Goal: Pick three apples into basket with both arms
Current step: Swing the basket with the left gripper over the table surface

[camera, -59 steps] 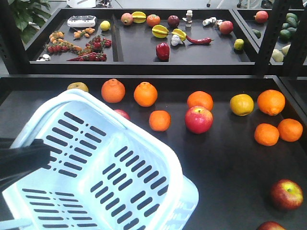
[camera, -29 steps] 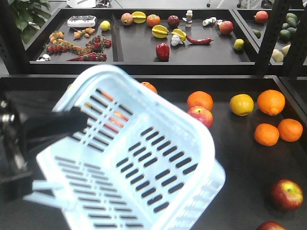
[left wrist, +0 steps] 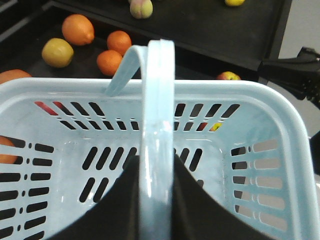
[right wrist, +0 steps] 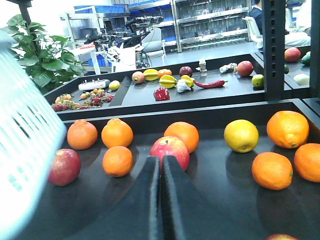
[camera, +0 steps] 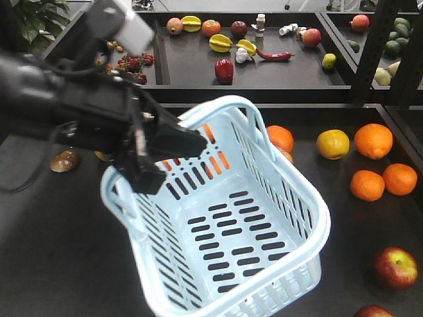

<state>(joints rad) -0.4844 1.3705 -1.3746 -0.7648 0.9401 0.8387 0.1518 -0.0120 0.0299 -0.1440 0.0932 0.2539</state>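
Gripping the handle (left wrist: 157, 100) of the empty basket (camera: 291, 191), the left tool (left wrist: 156, 172) holds it tilted over the table (camera: 53, 251), while the apples (camera: 395, 267) lie outside it and the right tool (right wrist: 161, 162) is closed on nothing, so all three picks remain.

My basket (camera: 301, 198) is pale blue plastic, smooth and glossy, and its handle (left wrist: 157, 100) catches bright highlights. My left tool (left wrist: 156, 172) and my right tool (right wrist: 161, 167) are matt black, dull-surfaced. The apples (right wrist: 170, 150) have a waxy, polished skin; the oranges (right wrist: 117, 161) look dimpled and duller. The counter (right wrist: 215, 205) under them is dark, smooth and faintly reflective.
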